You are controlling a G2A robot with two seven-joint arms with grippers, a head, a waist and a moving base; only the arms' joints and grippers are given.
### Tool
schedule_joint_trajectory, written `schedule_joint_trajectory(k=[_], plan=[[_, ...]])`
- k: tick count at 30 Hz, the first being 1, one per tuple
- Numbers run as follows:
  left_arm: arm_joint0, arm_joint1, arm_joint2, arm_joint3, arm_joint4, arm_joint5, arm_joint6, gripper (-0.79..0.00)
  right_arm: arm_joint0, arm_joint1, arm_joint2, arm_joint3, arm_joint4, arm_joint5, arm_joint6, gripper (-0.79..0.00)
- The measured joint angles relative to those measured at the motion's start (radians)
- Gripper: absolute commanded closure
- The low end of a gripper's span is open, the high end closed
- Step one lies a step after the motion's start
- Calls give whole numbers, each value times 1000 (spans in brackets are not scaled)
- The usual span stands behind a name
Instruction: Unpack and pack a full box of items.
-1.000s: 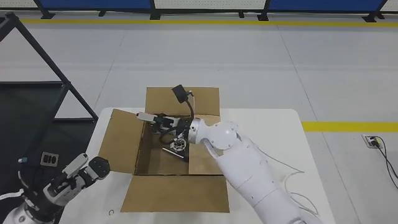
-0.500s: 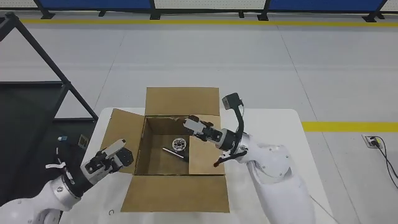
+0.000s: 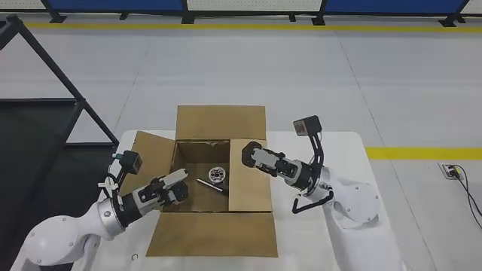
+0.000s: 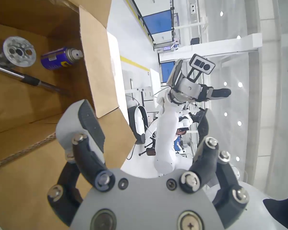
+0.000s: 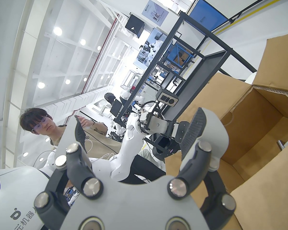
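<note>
Room: pale floor with yellow lines and blue panels along the far side.
Surface: white top; I see the box standing on it.
Box: brown corrugated card, open, with torn tape at a flap edge in the left wrist view.
Top view: gives me a round metal disc and a thin rod on the box floor, close together.
Left wrist view: the disc has holes bored through its face. The rod is shiny steel with a black grip. A blue can stands beside the disc, against the wall.
Left tool: fingers apart and holding nothing, at the box's left edge.
Right tool: fingers apart and holding nothing, over the right flap. Its ribbed black pads show in its own wrist view.
</note>
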Motion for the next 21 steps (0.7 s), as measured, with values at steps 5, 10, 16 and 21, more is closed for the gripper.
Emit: schedule_joint_trajectory(k=[5,10,16,21], plan=[[0,0,0,0,0,0,0,-785,0,0,0,0,0,0,0,-785],[0,0,0,0,0,0,0,-785,0,0,0,0,0,0,0,-785],[1,0,19,-3,18,-3,-2,-785,-11,6,4,-32,17,12,-18,-785],[-87,-1,103,75,84,17,-30,-785,-39,25,43,-82,32,15,25,-785]])
